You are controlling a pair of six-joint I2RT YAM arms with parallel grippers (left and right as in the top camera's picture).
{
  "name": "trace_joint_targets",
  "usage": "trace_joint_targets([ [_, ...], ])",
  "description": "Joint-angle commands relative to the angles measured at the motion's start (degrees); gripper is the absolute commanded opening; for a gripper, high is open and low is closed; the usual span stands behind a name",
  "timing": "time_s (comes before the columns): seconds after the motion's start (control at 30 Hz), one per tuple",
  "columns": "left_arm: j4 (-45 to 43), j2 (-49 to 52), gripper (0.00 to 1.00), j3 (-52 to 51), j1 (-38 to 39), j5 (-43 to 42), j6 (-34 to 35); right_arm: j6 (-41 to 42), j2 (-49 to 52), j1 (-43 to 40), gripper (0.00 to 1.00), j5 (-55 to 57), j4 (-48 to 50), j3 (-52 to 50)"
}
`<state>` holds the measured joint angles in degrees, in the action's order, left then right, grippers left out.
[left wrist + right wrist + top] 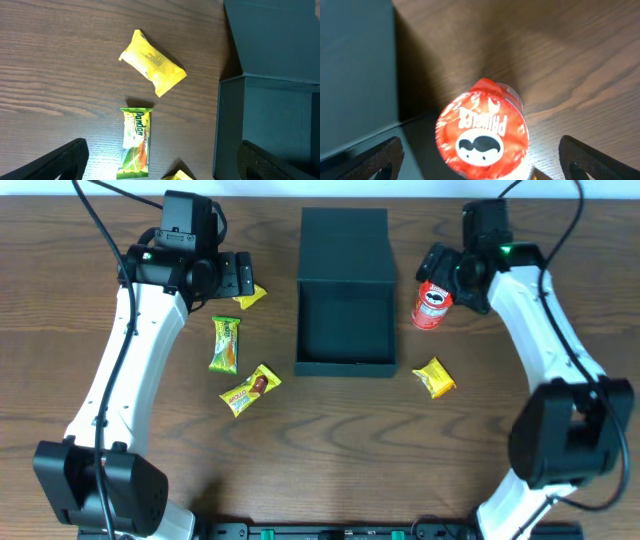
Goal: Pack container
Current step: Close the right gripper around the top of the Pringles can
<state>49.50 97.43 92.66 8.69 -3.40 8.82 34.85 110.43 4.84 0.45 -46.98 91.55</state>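
The container [345,363] is a dark teal square box in the middle of the table, with its flap lid [345,242] folded back. Its left wall [227,130] shows in the left wrist view. My left gripper [243,278] hangs open left of the box, over a yellow packet [250,297] [152,63] and a green packet [225,343] [135,142]; nothing sits between its fingers [60,162]. My right gripper [445,275] [482,165] is open above a red chip can [432,305] [482,132]. The can stands upright just right of the box, and the fingers [595,160] are close to its top.
A yellow-and-brown snack packet [250,389] lies front left of the box. Another yellow packet [435,378] lies front right of it. Both arm bases stand at the front corners of the wooden table [330,460].
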Motion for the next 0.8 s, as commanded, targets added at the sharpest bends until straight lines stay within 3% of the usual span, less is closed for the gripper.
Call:
trace_joint_targets([
  [0.0, 0.2, 0.7, 0.95, 1.2, -0.1, 1.1, 0.2, 2.0, 1.4, 0.5, 0.99, 0.5, 1.2, 0.6],
  [0.77, -0.5, 0.7, 0.95, 1.2, -0.1, 1.0, 0.2, 6.7, 6.0, 0.5, 0.99, -0.3, 3.9, 0.6],
])
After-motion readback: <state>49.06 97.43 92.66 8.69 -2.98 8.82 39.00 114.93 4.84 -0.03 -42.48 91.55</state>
